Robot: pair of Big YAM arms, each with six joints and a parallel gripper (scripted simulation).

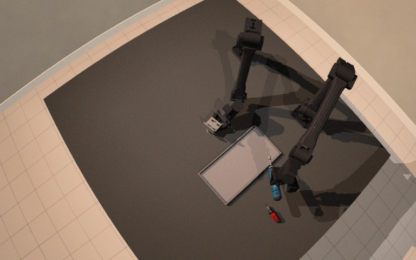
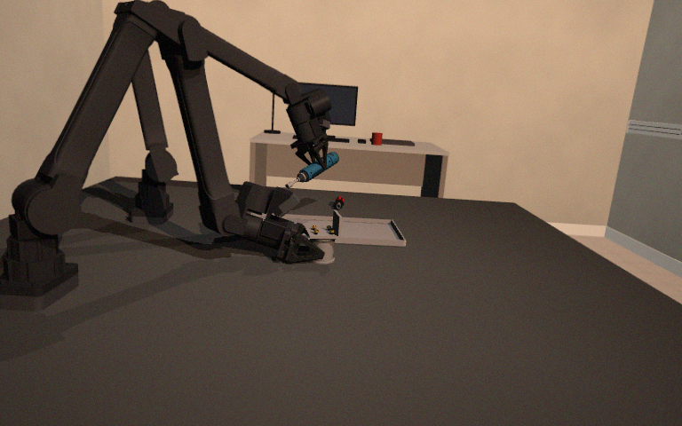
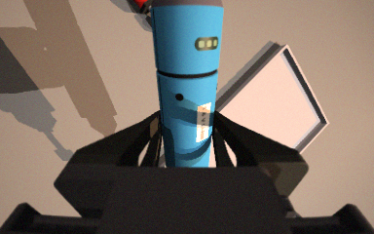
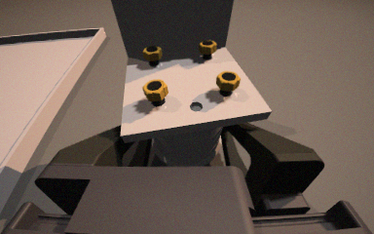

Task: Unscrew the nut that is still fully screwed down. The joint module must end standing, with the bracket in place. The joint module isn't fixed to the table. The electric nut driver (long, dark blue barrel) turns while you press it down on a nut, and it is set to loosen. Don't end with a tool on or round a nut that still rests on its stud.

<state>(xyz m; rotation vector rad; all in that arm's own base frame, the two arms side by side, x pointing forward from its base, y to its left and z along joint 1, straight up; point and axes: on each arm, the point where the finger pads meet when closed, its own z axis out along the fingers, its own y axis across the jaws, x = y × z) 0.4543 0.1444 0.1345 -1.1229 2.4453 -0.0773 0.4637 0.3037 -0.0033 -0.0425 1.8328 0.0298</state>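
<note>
A desk (image 2: 352,141) stands against the beige wall beyond the dark worktop (image 1: 122,122) (image 2: 352,351) (image 3: 253,29) (image 4: 317,73). The left hand (image 1: 273,180) (image 2: 319,161) (image 3: 187,117) grips the blue nut driver (image 1: 275,191) (image 2: 313,170) (image 3: 187,54) aloft, tilted, well in from the worktop's corners. The right hand (image 1: 216,130) (image 2: 319,251) (image 4: 186,117) clasps the upright joint module (image 2: 327,251) (image 4: 187,148) under its bracket (image 1: 214,123) (image 2: 337,223) (image 4: 180,73), which carries four amber nuts (image 1: 217,124) (image 2: 315,230) (image 4: 156,91).

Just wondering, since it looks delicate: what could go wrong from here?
The blue nut driver is held in the air, so it could fall if the left claw slips. The joint module isn't fixed down; a jerk of the right claw might tip it. The nuts look raised, so a knock might dislodge one.
</note>
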